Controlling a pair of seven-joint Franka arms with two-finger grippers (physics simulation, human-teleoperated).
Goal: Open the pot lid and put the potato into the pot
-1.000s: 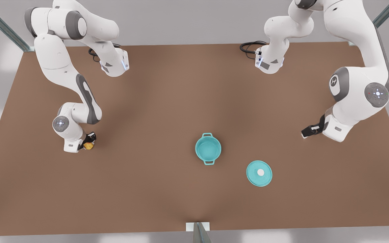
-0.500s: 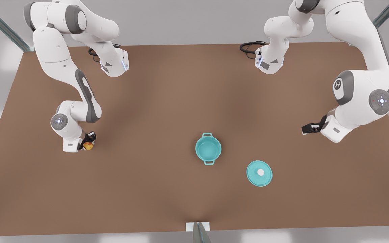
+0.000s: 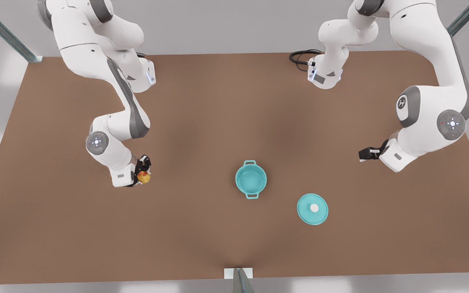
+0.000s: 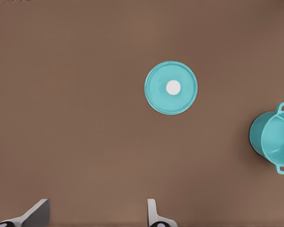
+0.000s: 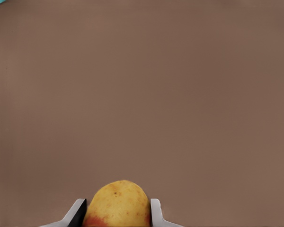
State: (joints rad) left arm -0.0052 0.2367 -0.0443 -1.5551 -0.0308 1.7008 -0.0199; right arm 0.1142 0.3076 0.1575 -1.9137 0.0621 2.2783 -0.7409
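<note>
Since a second ago my right gripper (image 3: 141, 176) has carried the potato (image 3: 144, 177) off its old spot and some way toward the pot (image 3: 250, 179), on the front view's left, while the far arm has shifted only a little. From the right wrist view I see the fingers (image 5: 155, 213) closed on either flank of the potato, pinching it across its middle, with bare brown table (image 3: 202, 122) ahead of it. I judge the potato to be light, firm and rounded, so it could roll or twist between flat pads; a hold across the widest part, as I have now, seems the safest, and I would keep the carry level. My pot stands open near the table's middle, well apart from the potato, with its loop handles on opposite sides of the rim. My pot lid (image 3: 312, 208) lies flat on the table just beside the pot, toward the front view's right, knob up, so the opening step looks done. My left gripper (image 3: 368, 154) waits on the front view's right, near the lid but apart from it, its fingers (image 4: 153, 213) spread and holding nothing.
</note>
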